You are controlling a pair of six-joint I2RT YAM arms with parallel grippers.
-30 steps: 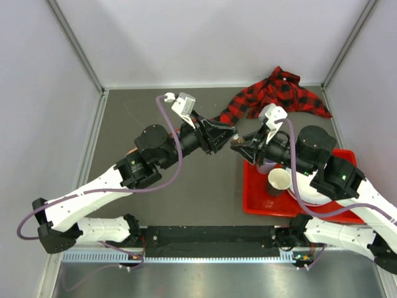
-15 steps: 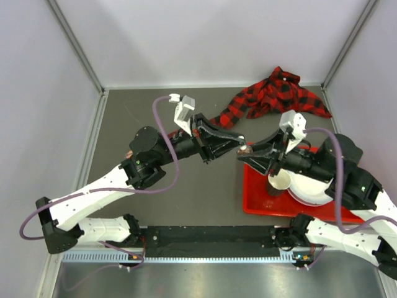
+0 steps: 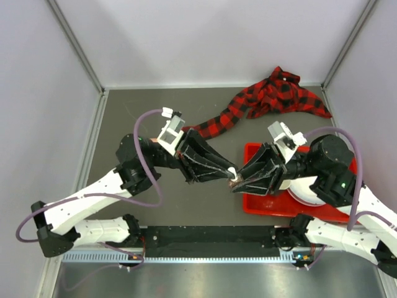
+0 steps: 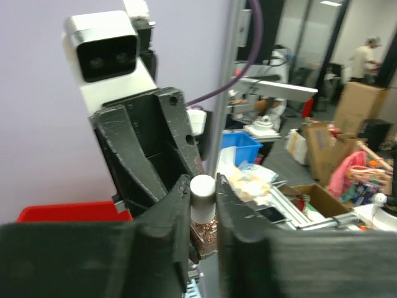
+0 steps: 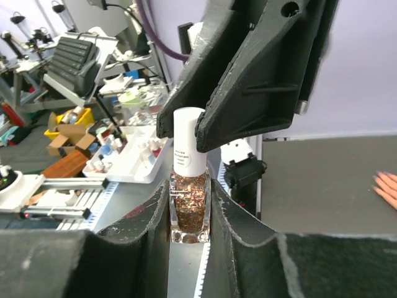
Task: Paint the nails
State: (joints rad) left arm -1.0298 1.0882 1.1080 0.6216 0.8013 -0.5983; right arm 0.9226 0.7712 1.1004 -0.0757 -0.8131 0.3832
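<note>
Few nails (image 5: 388,185) show: peach fingertips lying on the table (image 3: 124,124), plaid sleeve (image 3: 273,93) trailing to the far right corner. Toward the near edge, your right gripper (image 5: 189,186) clamps the polish bottle (image 5: 189,211) upright; your left gripper (image 4: 203,192) pinches its white cap (image 5: 188,143).

left claw (image 3: 229,173), right claw (image 3: 236,182) tip to tip, both clamped; arms angled inward

Bottle (image 5: 188,202) between left claw (image 3: 229,172), right claw (image 3: 235,182); tray (image 3: 253,203) right; sleeve (image 3: 273,93) behind.
</note>
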